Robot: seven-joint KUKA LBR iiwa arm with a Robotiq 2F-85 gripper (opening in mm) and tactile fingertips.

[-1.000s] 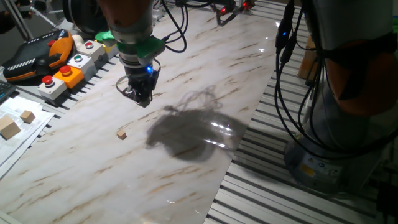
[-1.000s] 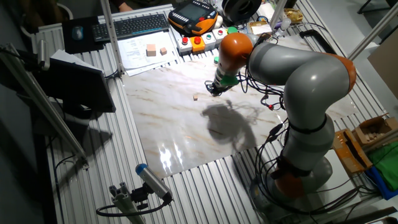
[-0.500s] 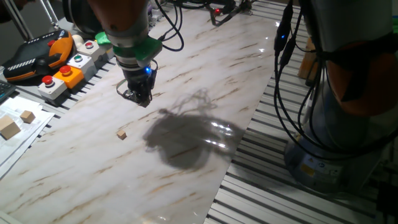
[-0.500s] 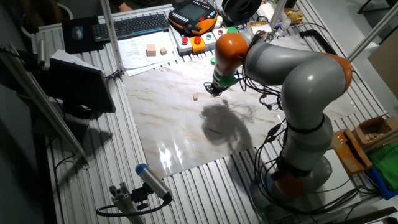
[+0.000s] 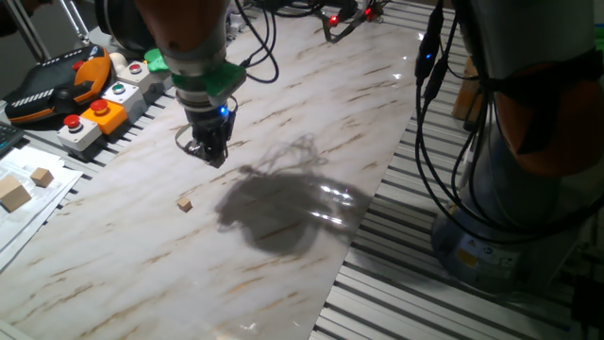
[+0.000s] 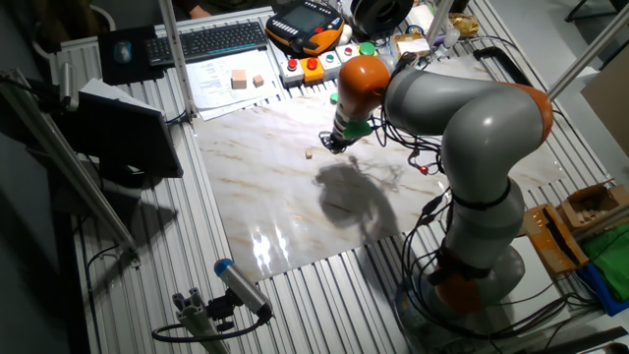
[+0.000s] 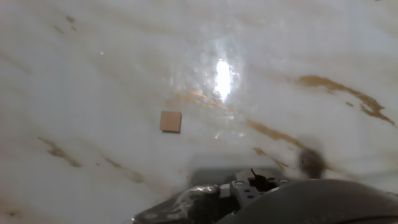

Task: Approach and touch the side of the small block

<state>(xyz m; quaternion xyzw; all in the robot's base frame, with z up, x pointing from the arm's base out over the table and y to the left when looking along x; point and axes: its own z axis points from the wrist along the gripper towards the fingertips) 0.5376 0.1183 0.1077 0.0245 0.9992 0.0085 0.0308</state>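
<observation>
The gripper (image 5: 209, 154) hung low over the marble table (image 5: 311, 113), tip pointing down. I could not tell if its fingers were spread or pressed together. The small block (image 5: 185, 203) (image 6: 309, 153) (image 7: 170, 121) sat flat on the table near the gripper, not touching it.

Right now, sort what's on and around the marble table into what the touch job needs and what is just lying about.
Needed:
- small block, alone on the marble table
- gripper, apart from the block

Lying about:
- two larger wooden blocks on paper
- button boxes
- orange pendant
- keyboard
</observation>
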